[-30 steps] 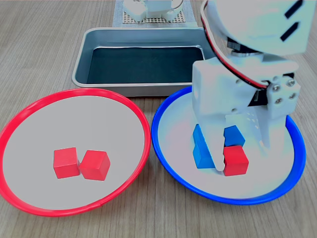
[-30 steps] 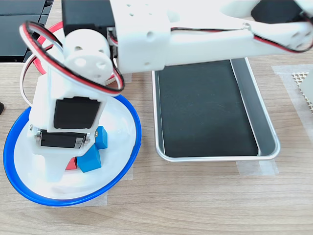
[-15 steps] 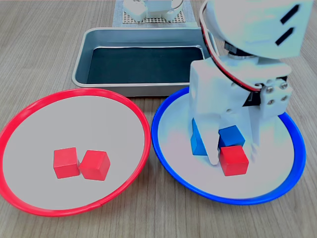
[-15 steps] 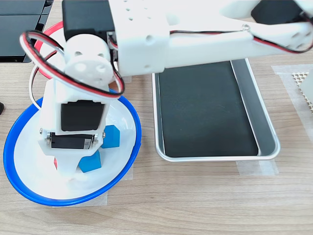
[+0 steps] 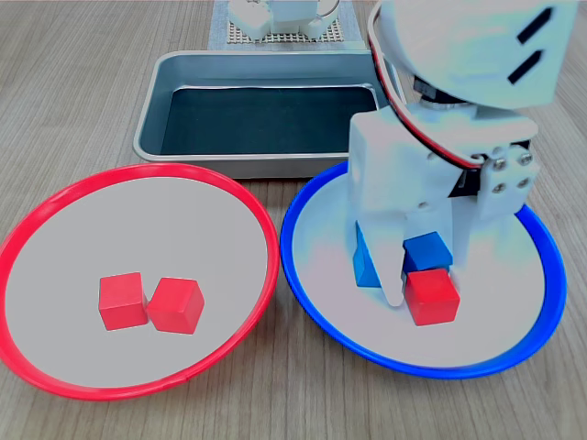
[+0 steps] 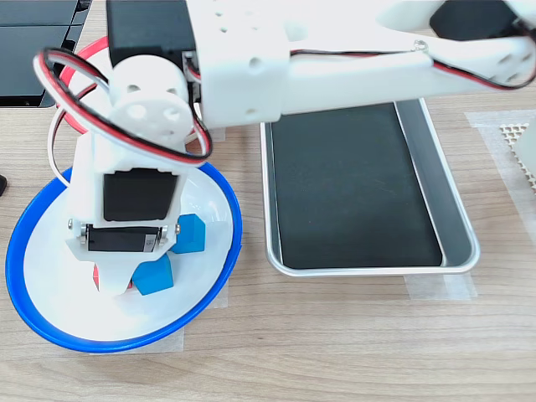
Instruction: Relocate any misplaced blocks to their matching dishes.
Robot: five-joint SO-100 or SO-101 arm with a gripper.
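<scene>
Clearly the step in hand is the grasp of the misplaced red cube (image 5: pixel 431 296), which lies in the blue-rimmed plate (image 5: pixel 321 312) directly under the gripper (image 5: pixel 420 280). In the first exterior view one white finger (image 5: pixel 393 275) stands just beside the cube on the first exterior view's left, with its tip low near the plate floor. The other finger reaches down at the cube's right side in that view, but I cannot tell if the jaws already press the cube or only bracket it. The cube rests on the plate; it is not lifted.

Right behind the red cube, touching it or almost, sits a blue cube (image 5: pixel 426 250). A second blue cube (image 5: pixel 365 261) is on the far side of the left finger, toward the first exterior view's left. Both blue cubes are in their proper plate. In the second exterior view the red cube (image 6: pixel 97 279) shows only as a small sliver under the gripper, beside a blue cube (image 6: pixel 154 275).

Well away from the gripper, on the first exterior view's left, the red-rimmed plate (image 5: pixel 55 202) holds two red cubes (image 5: pixel 149 303) side by side. The grey metal tray (image 5: pixel 165 92) behind the gripper is not involved.

My judgement for the next move: close firmly on the red cube alone, without pinching the blue neighbour, then lift straight up and carry it over both rims to the red-rimmed plate.
</scene>
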